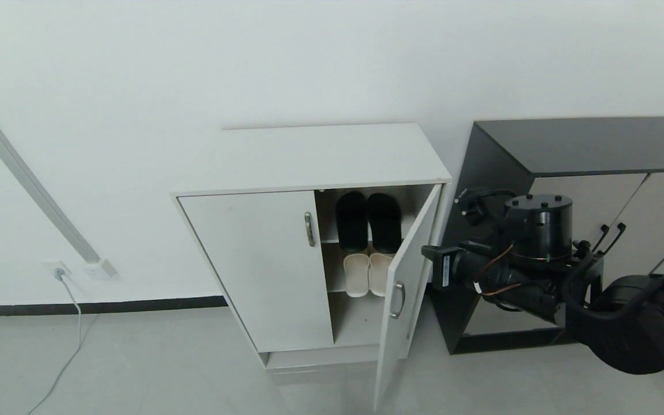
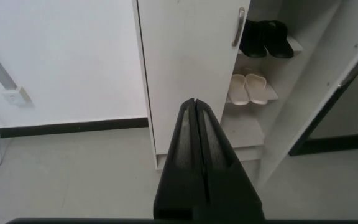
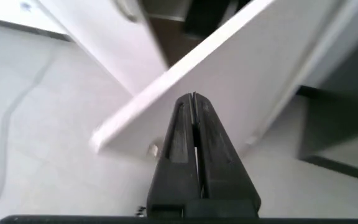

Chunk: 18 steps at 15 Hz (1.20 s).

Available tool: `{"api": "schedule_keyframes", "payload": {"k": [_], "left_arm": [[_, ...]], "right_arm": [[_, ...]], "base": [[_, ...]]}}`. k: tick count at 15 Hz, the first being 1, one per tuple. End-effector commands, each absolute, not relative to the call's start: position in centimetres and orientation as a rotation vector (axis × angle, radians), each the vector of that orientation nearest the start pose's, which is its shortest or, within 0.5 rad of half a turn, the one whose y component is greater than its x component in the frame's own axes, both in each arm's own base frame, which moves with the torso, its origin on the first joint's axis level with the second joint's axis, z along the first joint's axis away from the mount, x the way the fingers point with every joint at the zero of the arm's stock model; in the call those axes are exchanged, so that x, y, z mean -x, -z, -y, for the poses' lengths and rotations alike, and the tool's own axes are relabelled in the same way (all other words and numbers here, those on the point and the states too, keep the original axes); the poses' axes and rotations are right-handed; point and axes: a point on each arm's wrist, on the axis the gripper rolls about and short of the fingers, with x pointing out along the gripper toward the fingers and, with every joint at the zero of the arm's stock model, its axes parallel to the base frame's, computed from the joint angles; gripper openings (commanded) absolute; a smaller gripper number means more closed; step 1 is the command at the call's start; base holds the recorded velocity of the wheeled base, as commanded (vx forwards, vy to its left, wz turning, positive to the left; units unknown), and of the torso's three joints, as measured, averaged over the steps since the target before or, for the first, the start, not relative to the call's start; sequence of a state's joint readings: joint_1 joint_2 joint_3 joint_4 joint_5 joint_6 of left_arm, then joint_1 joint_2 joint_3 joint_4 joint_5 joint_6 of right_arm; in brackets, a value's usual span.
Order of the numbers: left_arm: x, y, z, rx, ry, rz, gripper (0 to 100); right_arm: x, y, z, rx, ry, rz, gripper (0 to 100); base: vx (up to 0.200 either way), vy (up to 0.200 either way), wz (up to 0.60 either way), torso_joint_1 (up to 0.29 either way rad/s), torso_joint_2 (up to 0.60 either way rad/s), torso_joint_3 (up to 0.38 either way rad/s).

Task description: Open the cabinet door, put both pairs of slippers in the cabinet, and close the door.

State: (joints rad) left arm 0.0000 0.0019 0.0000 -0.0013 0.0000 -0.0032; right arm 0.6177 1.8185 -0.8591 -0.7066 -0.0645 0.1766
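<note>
The white cabinet (image 1: 320, 155) has its left door (image 1: 257, 265) closed and its right door (image 1: 410, 276) swung partly open. Black slippers (image 1: 368, 221) lie on the upper shelf, and white slippers (image 1: 368, 274) on the shelf below. Both pairs also appear in the left wrist view: black slippers (image 2: 266, 38) and white slippers (image 2: 248, 88). My right arm (image 1: 482, 271) is beside the open door's outer face. My right gripper (image 3: 193, 98) is shut, its tip at that door panel (image 3: 241, 62). My left gripper (image 2: 194, 104) is shut and empty, held back from the cabinet front.
A black sideboard (image 1: 585, 150) stands close to the right of the cabinet, behind my right arm. A wall socket with a grey cable (image 1: 60, 272) is at the left, with a grey conduit (image 1: 15, 167) above it. Bare grey floor (image 1: 165, 369) lies before the cabinet.
</note>
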Motion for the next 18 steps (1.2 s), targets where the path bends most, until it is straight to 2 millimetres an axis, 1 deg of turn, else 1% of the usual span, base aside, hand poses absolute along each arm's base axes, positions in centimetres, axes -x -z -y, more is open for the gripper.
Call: {"api": "schedule_keyframes", "payload": {"k": [1,3,4,6,9,15,18], "left_arm": [[2.3,-7.6,0.0,0.003,0.0,0.0,0],[2.3,-7.6,0.0,0.003,0.0,0.0,0],[2.3,-7.6,0.0,0.003,0.0,0.002,0],[2.3,-7.6,0.0,0.002,0.002,0.002,0],[2.3,-7.6,0.0,0.002,0.002,0.002,0],[2.3,-7.6,0.0,0.0,0.002,0.0,0],[2.3,-7.6,0.0,0.0,0.002,0.0,0]], "right_arm": [[-26.7,-17.3,-19.0,-0.098,-0.554,-0.27,0],[-25.5,-16.8,-18.5,-0.104,-0.658,-0.298,0],[-25.4,-16.5,-18.4,-0.103,-0.679,-0.3,0],[-25.1,-15.3,-18.1,-0.104,-0.71,-0.296,0],[-24.5,-14.5,-17.9,-0.094,-0.714,-0.318,0],[-23.6,-14.0,-18.0,-0.062,-0.737,-0.332,0],[-23.6,-14.0,-18.2,-0.06,-0.742,-0.331,0]], "base": [[0.0,0.0,0.0,0.0,0.0,0.0],[0.0,0.0,0.0,0.0,0.0,0.0],[0.0,0.0,0.0,0.0,0.0,0.0],[0.0,0.0,0.0,0.0,0.0,0.0],[0.2,0.0,0.0,0.002,0.01,0.004],[0.2,0.0,0.0,0.002,0.0,0.004],[0.0,0.0,0.0,0.0,0.0,0.0]]}}
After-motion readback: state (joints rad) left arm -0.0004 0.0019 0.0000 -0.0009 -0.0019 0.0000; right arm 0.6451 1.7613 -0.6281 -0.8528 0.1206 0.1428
